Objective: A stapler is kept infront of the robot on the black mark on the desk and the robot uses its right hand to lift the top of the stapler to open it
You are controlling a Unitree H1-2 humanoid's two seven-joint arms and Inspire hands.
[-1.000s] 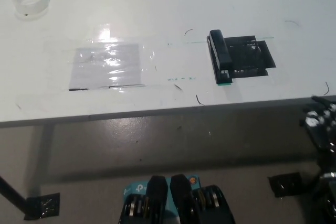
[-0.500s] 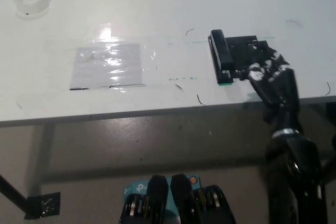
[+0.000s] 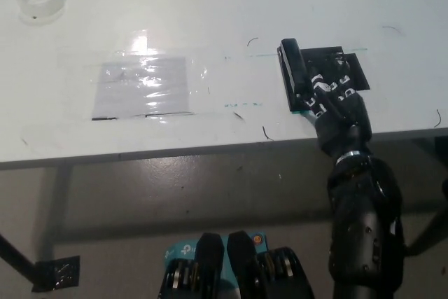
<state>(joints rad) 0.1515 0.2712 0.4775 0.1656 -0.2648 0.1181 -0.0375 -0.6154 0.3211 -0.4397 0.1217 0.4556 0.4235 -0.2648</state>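
One stapler (image 3: 293, 73), one tape roll (image 3: 41, 1), one robot hand (image 3: 332, 97).

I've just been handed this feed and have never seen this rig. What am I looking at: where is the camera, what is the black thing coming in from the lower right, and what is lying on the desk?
The one picture comes from a camera on the robot's head, looking steeply down at a white desk. The black shape rising from the lower right is the robot's own right arm, ending in its right hand. That hand lies over the near end of a black stapler, which sits on a black mark. Whether the fingers have actually gripped the stapler's top, I cannot tell. The stapler looks closed. The white left hand is out of view. Also on the desk: a patch of shiny clear film left of the middle and a clear tape roll at the far left corner.
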